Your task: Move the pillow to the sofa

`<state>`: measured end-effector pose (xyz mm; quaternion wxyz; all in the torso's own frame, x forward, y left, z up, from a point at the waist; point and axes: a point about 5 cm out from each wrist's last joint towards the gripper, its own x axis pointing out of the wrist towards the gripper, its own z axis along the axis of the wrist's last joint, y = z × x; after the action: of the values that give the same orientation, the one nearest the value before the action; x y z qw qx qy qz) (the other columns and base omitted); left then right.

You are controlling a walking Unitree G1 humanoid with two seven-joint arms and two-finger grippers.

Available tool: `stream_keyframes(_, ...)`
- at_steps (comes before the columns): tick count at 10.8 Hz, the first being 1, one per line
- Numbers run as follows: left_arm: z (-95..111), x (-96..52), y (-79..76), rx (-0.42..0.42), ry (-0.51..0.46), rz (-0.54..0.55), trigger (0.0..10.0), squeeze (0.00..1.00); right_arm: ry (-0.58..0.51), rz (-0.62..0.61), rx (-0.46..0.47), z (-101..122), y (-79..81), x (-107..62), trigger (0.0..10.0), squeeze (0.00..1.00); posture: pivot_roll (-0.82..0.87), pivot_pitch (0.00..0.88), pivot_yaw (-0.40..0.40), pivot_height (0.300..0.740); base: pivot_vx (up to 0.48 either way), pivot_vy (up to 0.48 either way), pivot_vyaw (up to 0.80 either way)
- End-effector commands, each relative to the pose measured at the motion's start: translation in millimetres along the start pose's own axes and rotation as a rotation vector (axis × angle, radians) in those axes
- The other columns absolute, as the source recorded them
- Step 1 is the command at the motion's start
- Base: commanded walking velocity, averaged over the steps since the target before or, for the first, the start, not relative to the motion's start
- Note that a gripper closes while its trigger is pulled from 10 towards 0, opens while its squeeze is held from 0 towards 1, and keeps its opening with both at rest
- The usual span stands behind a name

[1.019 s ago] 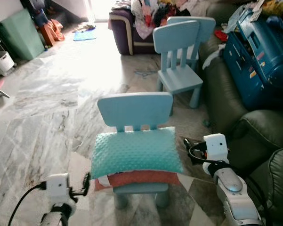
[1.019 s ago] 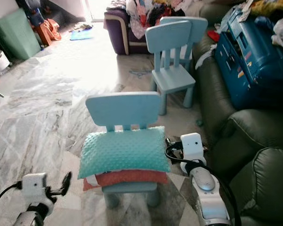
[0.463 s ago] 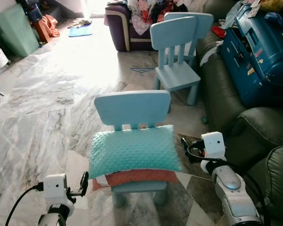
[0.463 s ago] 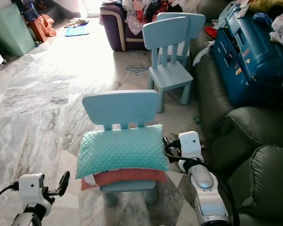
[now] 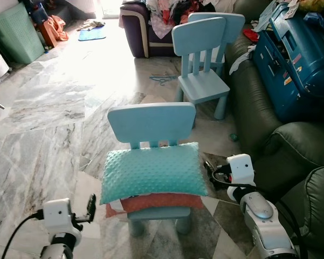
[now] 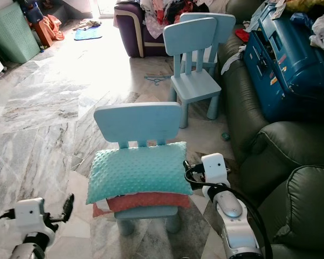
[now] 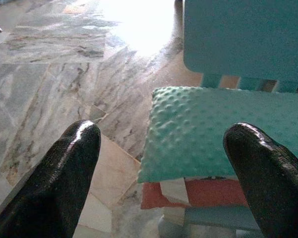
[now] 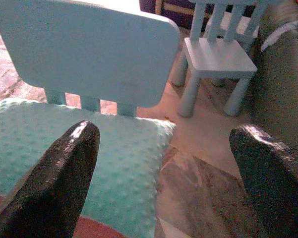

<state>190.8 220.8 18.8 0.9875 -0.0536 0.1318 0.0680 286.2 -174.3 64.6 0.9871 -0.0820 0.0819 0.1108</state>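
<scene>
Teal dimpled fabric pillow [image 5: 153, 172] lying flat on the seat of the near small light-blue plastic chair [image 5: 152, 123], stacked on a coral-red cushion [image 5: 162, 204] beneath, dead centre of the head views. Left gripper [image 7: 163, 173] low at 7 o'clock of the pillow, fingers spread wide, apart from the pillow's corner. Right gripper [image 8: 163, 173] at 3 o'clock, just beside the pillow's end, fingers likewise spread wide, nothing held. Dark green leather sofa [image 5: 291, 145] off at 3 o'clock, already crowded with a blue hard-shell case [image 5: 296, 59]. Likely risks: pinching only one soft corner and letting the pillow sag or slip free; catching the coral-red cushion along with it; bumping the chair back and tipping the chair; snagging the second light-blue chair [image 5: 205, 59] at 12 o'clock during the swing.
</scene>
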Motion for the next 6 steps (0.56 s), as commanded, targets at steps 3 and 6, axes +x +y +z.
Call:
stream_keyframes(3, 2.3, -1.0, 5.0, 0.003, -0.012, 0.026, 10.0, 0.0, -0.002, 0.019, 0.003, -2.7, 2.4, 2.3, 10.0, 0.0, -0.16, 0.147, 0.048, 0.74, 0.0, 0.0, 0.0)
stream_keyframes(6, -0.4, -4.4, 5.4, 0.003, -0.003, 0.032, 10.0, 0.0, 0.0, 0.031, 0.002, -5.7, 2.4, 0.9, 10.0, 0.0, -0.16, 0.157, 0.046, 0.74, 0.0, 0.0, 0.0)
